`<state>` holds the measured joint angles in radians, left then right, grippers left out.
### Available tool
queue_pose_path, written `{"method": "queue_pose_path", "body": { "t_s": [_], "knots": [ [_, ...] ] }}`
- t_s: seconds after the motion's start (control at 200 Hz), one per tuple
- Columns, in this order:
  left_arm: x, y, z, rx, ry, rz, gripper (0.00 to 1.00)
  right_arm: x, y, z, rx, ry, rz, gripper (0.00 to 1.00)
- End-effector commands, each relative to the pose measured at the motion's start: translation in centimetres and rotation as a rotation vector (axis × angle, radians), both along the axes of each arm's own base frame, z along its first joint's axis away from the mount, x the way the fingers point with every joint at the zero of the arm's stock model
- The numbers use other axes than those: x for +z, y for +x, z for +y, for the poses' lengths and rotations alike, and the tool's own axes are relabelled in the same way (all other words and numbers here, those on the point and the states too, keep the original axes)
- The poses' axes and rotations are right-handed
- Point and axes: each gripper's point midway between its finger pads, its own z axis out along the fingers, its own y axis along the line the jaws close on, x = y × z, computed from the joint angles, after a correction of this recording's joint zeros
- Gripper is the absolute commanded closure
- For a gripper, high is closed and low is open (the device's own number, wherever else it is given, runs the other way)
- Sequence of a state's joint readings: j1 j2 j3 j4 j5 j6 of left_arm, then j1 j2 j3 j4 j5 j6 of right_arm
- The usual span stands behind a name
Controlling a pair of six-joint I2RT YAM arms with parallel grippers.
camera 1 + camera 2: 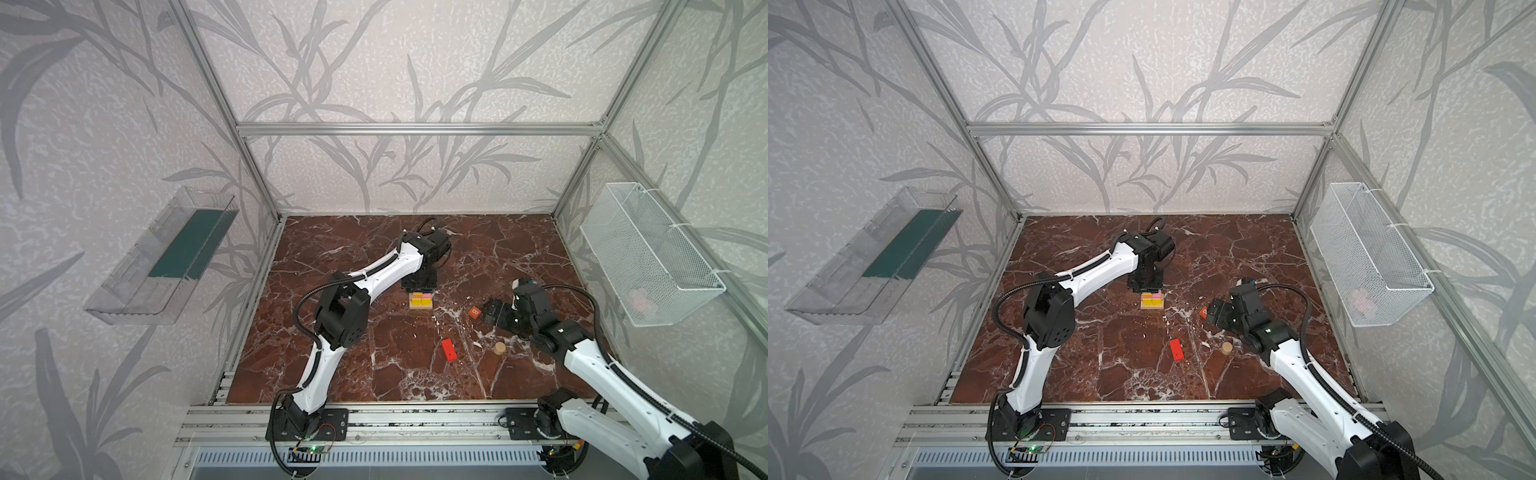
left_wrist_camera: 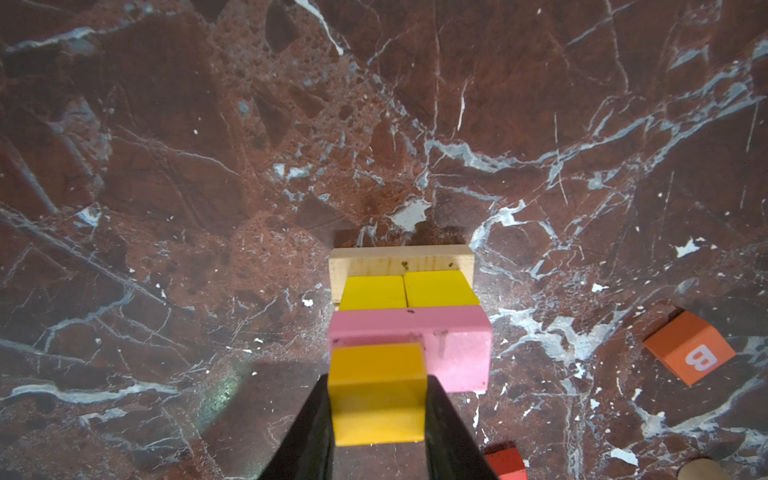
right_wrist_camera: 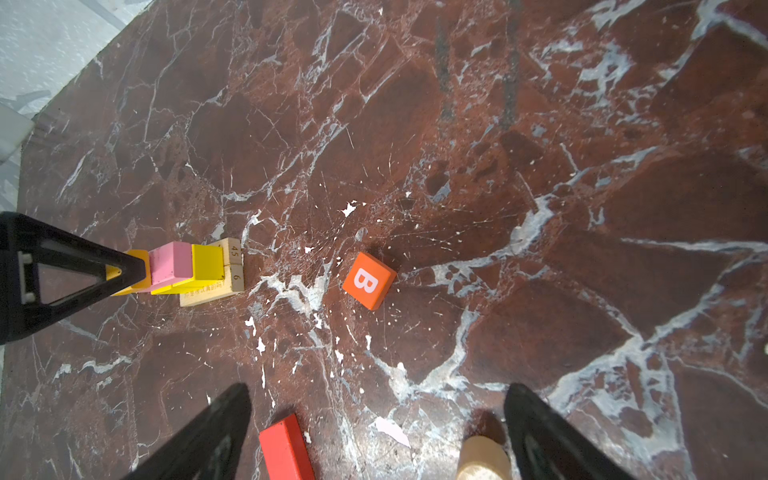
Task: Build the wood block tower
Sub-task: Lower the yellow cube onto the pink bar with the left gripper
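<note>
The tower (image 1: 421, 300) (image 1: 1152, 300) stands mid-table: a tan plank (image 2: 399, 259), two yellow cubes (image 2: 407, 291) and a pink brick (image 2: 453, 345) across them. My left gripper (image 2: 376, 382) (image 1: 419, 289) points straight down over it, its fingers against both sides of a deep yellow cube (image 2: 376, 390) set beside the pink brick. The right gripper (image 3: 376, 395) (image 1: 488, 312) hangs open low over the table, holding nothing. Ahead of it lies an orange-red cube (image 3: 368, 280) (image 1: 475, 312) marked B. A red brick (image 3: 284, 451) (image 1: 449, 349) and a tan cylinder (image 3: 482, 461) (image 1: 499, 348) lie nearer the front.
A white wire basket (image 1: 648, 257) hangs on the right wall and a clear plastic bin (image 1: 162, 257) on the left wall. Aluminium rails (image 1: 415, 419) run along the table's front edge, where both arm bases are bolted.
</note>
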<state>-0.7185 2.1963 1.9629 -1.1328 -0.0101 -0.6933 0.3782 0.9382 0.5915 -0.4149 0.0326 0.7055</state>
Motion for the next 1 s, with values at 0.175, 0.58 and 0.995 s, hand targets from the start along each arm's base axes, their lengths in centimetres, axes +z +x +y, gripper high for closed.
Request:
{"method": "queue_pose_path", "body": {
  "t_s": [0.175, 0.58, 0.995],
  "knots": [
    [0.22, 0.04, 0.79, 0.022, 0.034, 0.001, 0.63, -0.09, 0.04, -0.08, 0.000, 0.002, -0.004, 0.04],
    [0.57, 0.26, 1.00, 0.019, 0.045, -0.014, 0.68, -0.18, 0.04, -0.09, -0.003, 0.004, -0.003, 0.04],
    [0.61, 0.29, 0.64, 0.018, 0.030, -0.008, 0.65, -0.37, -0.02, -0.08, -0.003, 0.004, 0.002, 0.04]
  ]
}}
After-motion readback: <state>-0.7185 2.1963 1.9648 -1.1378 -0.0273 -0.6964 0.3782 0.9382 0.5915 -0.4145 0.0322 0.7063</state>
